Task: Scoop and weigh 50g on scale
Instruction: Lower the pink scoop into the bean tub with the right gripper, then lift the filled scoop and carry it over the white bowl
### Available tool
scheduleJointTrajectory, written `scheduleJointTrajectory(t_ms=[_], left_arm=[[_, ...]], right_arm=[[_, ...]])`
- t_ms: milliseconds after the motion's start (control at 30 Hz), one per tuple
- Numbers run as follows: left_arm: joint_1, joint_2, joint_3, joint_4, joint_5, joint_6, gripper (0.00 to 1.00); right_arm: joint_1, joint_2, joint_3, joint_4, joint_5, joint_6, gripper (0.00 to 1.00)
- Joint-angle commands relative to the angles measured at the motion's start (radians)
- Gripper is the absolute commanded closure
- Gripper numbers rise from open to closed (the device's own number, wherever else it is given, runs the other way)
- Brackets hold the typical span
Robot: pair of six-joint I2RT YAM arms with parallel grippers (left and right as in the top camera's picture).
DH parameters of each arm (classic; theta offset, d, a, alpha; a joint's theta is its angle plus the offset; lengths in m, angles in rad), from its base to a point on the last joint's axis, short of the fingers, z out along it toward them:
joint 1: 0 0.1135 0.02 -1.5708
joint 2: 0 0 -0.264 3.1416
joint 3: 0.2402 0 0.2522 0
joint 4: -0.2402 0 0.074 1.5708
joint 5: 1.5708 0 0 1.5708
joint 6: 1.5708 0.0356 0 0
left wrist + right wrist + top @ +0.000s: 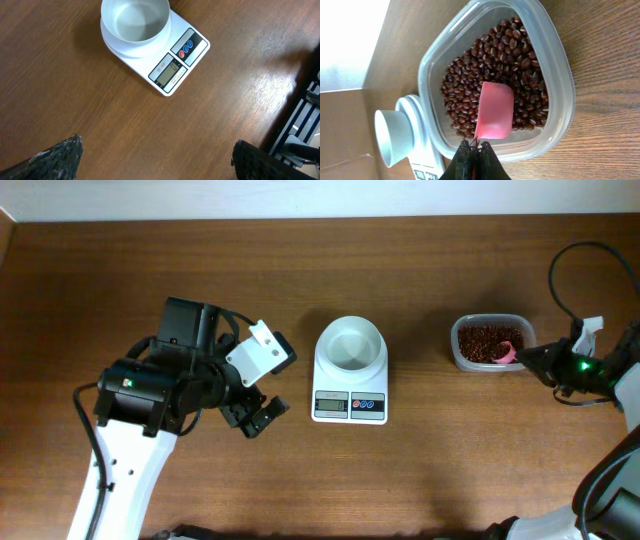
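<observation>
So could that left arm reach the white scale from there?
Probably yes: the left arm sits beside the scale, jaws open, with only bare table between them.

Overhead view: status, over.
Left hand open, empty, beside small white digital scale; round white bowl empty. Right hand shut on pink plastic scoop, lying on red-brown beans in clear plastic tub. Path clear.

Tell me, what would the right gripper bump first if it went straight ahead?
Probably the beans: the right gripper grips a pink scoop lying over them in the clear tub. Height is unclear.
</observation>
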Motion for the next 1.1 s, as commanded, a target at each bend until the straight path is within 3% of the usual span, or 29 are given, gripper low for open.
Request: scheduleJointTrajectory(t_ms=[0,300,800,1067], left_arm=[[0.006,-0.003,-0.003,0.001,0.014,0.015,0.01],[0.006,-0.003,-0.003,0.001,0.014,0.015,0.01],[0.006,-0.003,-0.003,0.001,0.014,0.015,0.01],[0.006,-0.003,-0.003,0.001,0.014,0.015,0.01]], right_arm=[[-0.014,0.007,0.004,0.0,-0.078,-0.002,0.96],[-0.014,0.007,0.004,0.0,-0.129,-0.002,0.96],[-0.009,0.007,0.004,-0.001,-0.396,0.002,0.96],[0.133,0.007,0.004,0.0,-0.417,0.002,0.96]])
